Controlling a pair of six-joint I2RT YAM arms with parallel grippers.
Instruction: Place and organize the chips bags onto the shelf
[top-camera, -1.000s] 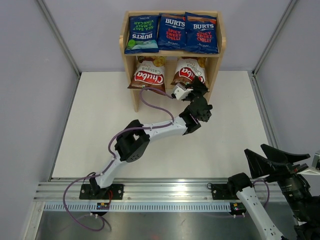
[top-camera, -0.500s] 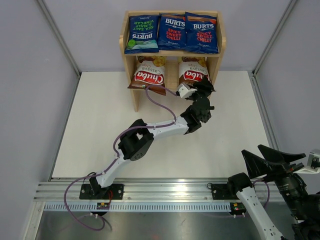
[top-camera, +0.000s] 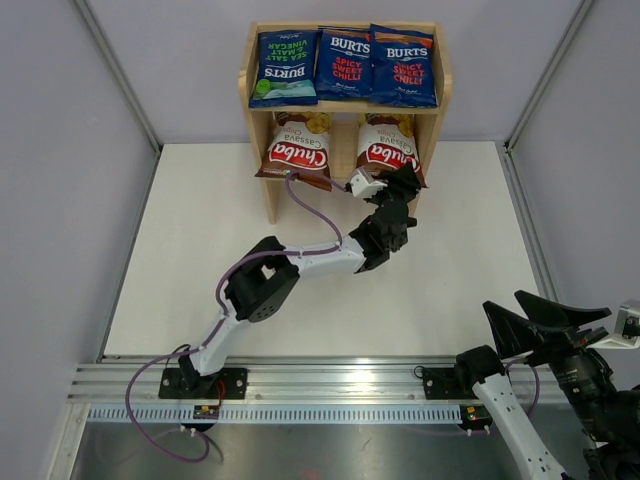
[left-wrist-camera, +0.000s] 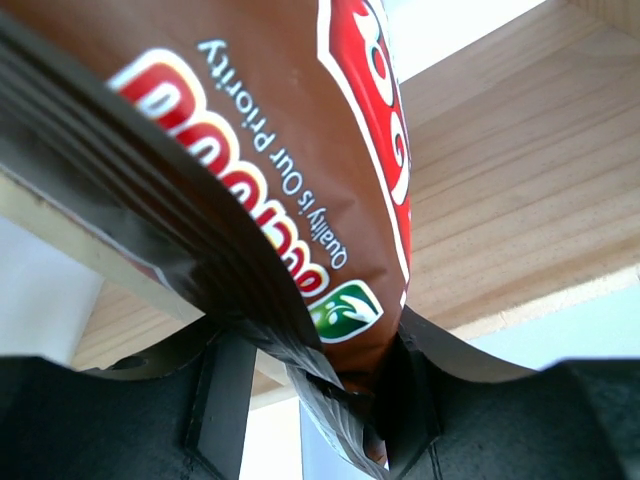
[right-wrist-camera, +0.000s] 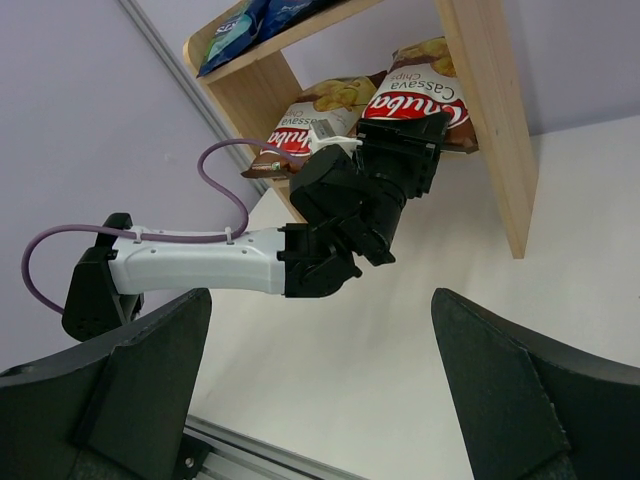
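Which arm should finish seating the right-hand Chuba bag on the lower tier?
Left. The left gripper is part open around the Chuba bag at its bottom edge, right at the lower tier of the shelf. The right gripper hangs open near its base, far from the shelf.

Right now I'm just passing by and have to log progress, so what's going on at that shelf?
The left gripper is part open around the bottom edge of the right Chuba bag, which is in the lower tier of the shelf beside the left Chuba bag. Three Burts bags lie side by side on the top tier. The right gripper hangs open near the front edge of the table, holding nothing.
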